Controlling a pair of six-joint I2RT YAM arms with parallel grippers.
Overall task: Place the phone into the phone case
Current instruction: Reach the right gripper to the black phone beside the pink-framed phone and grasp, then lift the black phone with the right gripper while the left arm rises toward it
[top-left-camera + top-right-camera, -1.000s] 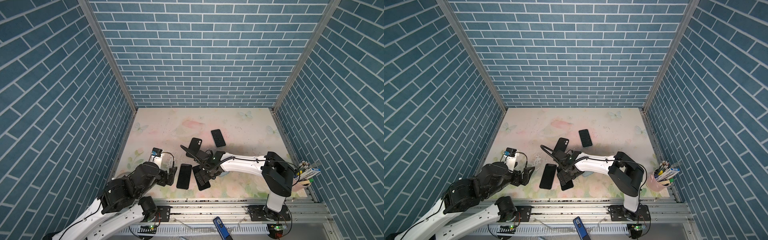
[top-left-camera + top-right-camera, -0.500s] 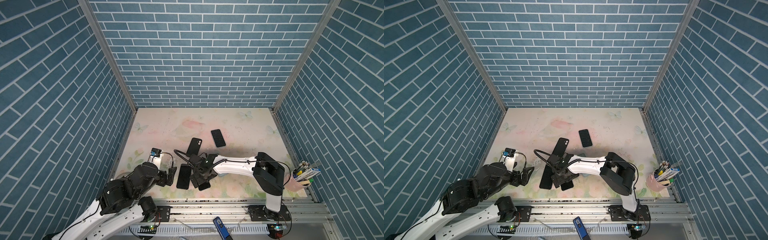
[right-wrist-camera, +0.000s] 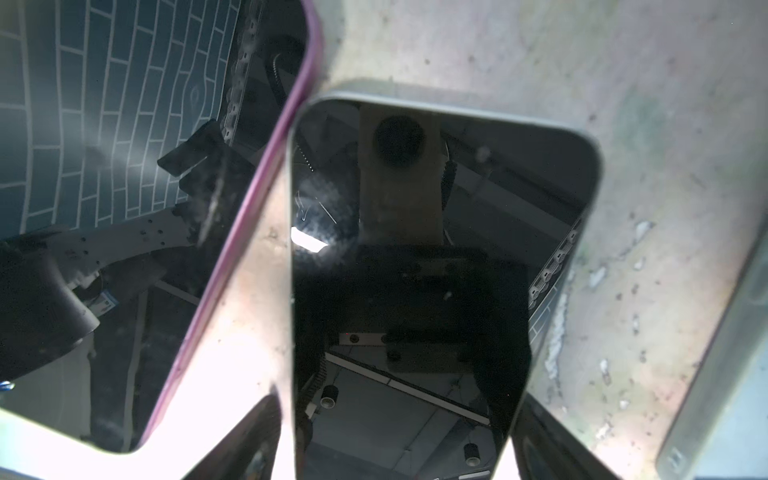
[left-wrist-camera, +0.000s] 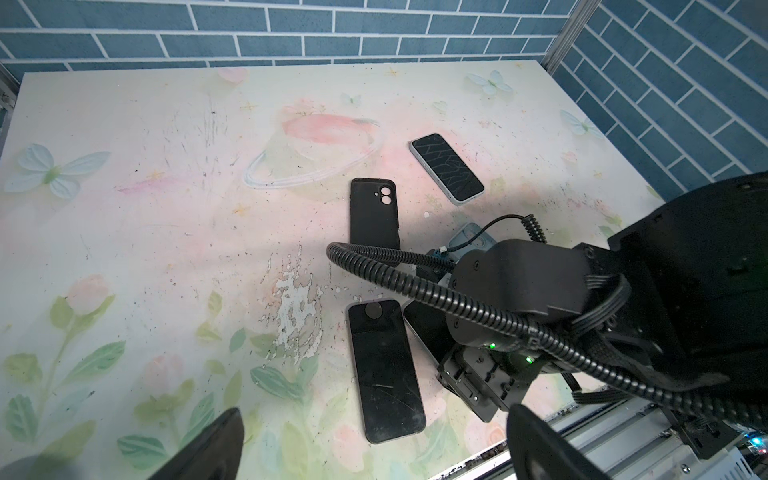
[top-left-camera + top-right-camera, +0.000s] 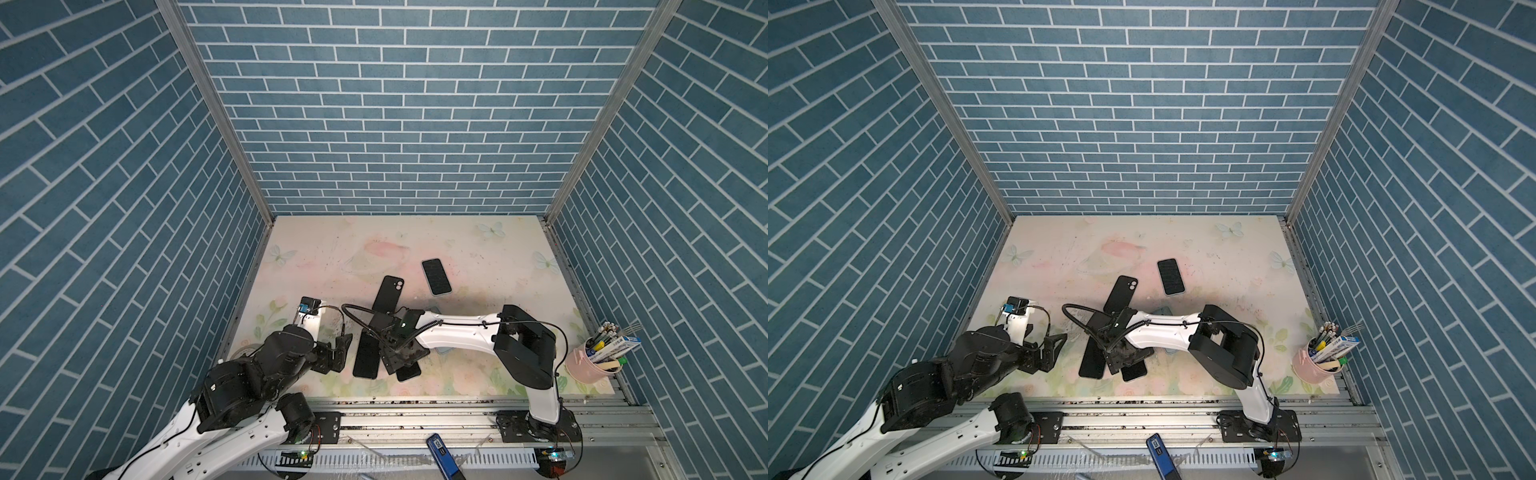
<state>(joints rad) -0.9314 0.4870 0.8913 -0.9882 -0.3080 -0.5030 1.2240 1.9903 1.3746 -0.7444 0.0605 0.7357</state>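
Observation:
Three phones lie screen up on the mat. My right gripper (image 5: 401, 359) (image 3: 399, 440) is open and low over a silver-edged phone (image 3: 407, 270) (image 5: 409, 371), one finger (image 3: 257, 436) beside each long edge with thin gaps showing. A purple-edged phone (image 3: 124, 208) (image 5: 365, 355) (image 4: 384, 370) lies beside it. A black phone case (image 5: 388, 293) (image 4: 374, 216) with a camera cut-out lies behind them. A pale blue phone case (image 4: 471, 237) is mostly hidden under the right arm. My left gripper (image 5: 338, 353) (image 4: 374, 449) hangs open and empty left of the purple-edged phone.
A third phone (image 5: 436, 276) with a light rim lies farther back on the mat. A pink cup of pens (image 5: 590, 365) stands at the front right corner. The metal rail (image 5: 415, 409) runs along the front edge, and brick walls close three sides.
The right arm's elbow has swung left and its gripper has settled over the silver-edged phone, jaws narrowing toward its edges. The left arm has not moved.

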